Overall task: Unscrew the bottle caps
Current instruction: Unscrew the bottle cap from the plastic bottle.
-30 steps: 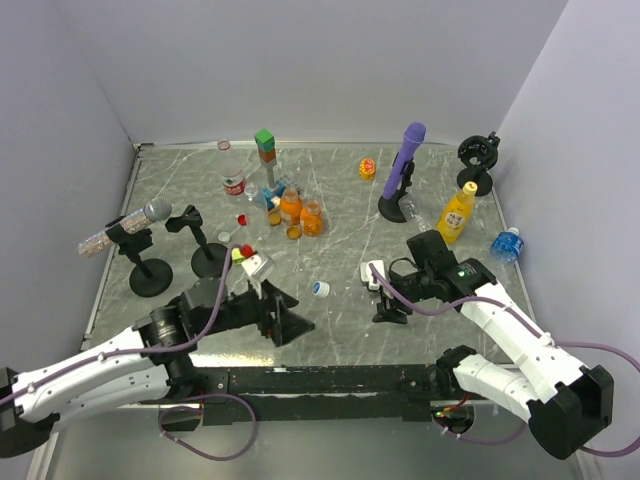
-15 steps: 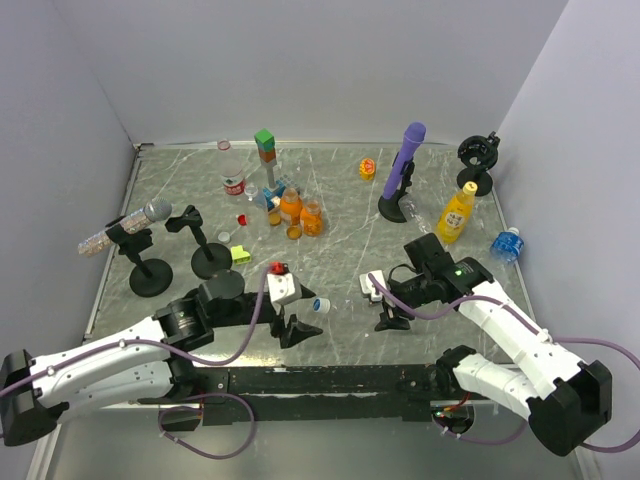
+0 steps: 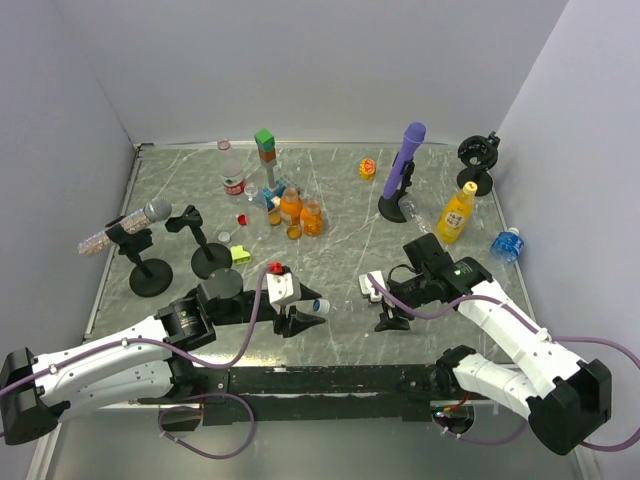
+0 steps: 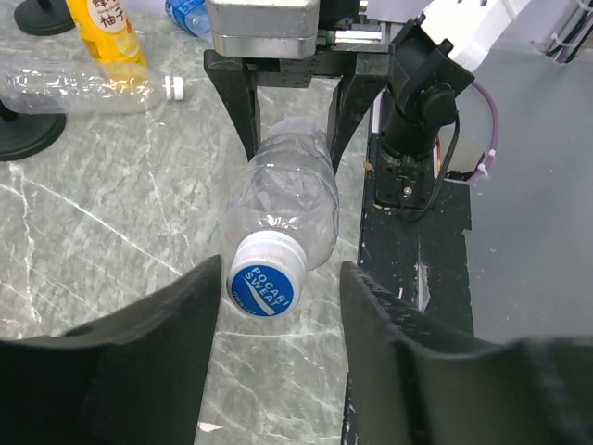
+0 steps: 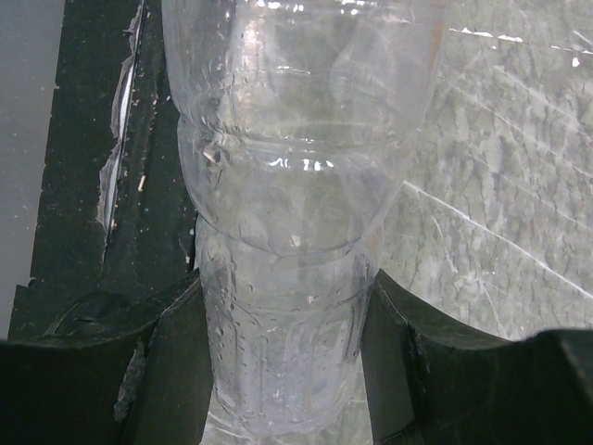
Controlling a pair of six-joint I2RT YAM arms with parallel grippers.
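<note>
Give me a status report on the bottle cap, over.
Right gripper shut on bottle. Left gripper open, jaws flanking cap. Cap on; nothing blocking it.

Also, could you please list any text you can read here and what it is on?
"POCARI SWEAT": on the blue cap of the clear bottle.
Label of the yellow bottle: printed characters, cut off, not readable.
Label of the red-labelled bottle: too small to read.
</note>
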